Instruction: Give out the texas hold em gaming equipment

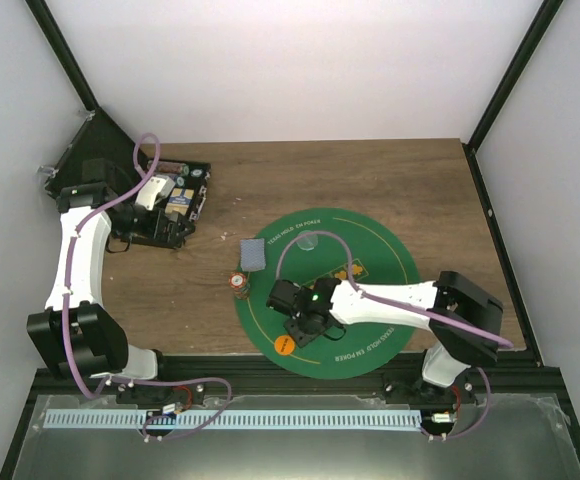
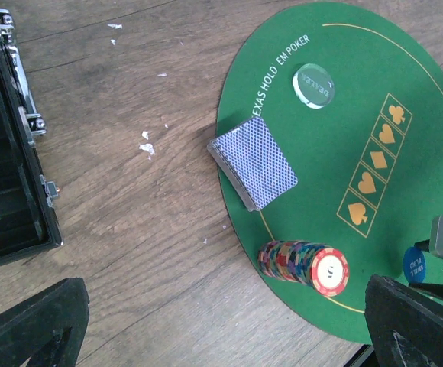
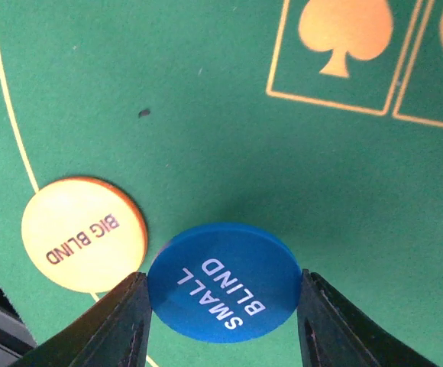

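The right gripper (image 3: 225, 325) pinched the blue SMALL BLIND token (image 3: 223, 281) by its rim, one finger against each side, over the green poker mat (image 3: 206, 115). The orange BIG BLIND token (image 3: 82, 233) lay flat just beside it, on the mat's gold line. The left gripper (image 2: 225, 332) hung spread wide above the wooden table (image 2: 130, 191), holding nothing. The blue-backed card deck (image 2: 253, 164) and the chip stack (image 2: 302, 264), standing upright, rested at the mat's edge ahead of it.
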Robot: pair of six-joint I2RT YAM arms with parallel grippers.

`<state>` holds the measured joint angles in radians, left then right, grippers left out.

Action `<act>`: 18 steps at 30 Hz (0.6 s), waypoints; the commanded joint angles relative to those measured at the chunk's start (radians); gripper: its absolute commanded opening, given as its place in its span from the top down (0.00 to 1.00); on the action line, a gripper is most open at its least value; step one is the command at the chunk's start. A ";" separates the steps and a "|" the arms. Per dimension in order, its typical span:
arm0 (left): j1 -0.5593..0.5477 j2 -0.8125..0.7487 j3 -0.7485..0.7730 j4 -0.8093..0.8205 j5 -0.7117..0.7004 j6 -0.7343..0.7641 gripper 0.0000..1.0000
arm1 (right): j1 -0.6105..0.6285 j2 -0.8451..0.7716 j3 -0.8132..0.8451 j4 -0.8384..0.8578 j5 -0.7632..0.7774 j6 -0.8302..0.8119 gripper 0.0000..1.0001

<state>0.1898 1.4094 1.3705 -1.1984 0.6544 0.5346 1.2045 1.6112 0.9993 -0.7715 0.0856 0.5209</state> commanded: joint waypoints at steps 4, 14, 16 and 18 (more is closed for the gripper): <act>-0.003 -0.007 -0.001 -0.013 -0.001 0.029 0.00 | -0.063 -0.033 0.022 0.023 -0.002 -0.015 0.62; -0.007 0.008 0.015 -0.020 0.016 0.027 0.01 | -0.211 -0.082 -0.014 0.059 0.000 -0.056 0.61; -0.018 0.019 0.041 -0.034 0.020 0.027 0.00 | -0.250 -0.093 -0.025 0.077 -0.004 -0.068 0.61; -0.037 0.027 0.072 -0.048 0.023 0.030 0.01 | -0.290 -0.097 -0.030 0.085 -0.007 -0.079 0.62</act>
<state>0.1822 1.4162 1.3800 -1.2125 0.6529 0.5453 0.9787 1.5448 0.9882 -0.7197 0.0784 0.4736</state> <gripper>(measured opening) 0.995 0.496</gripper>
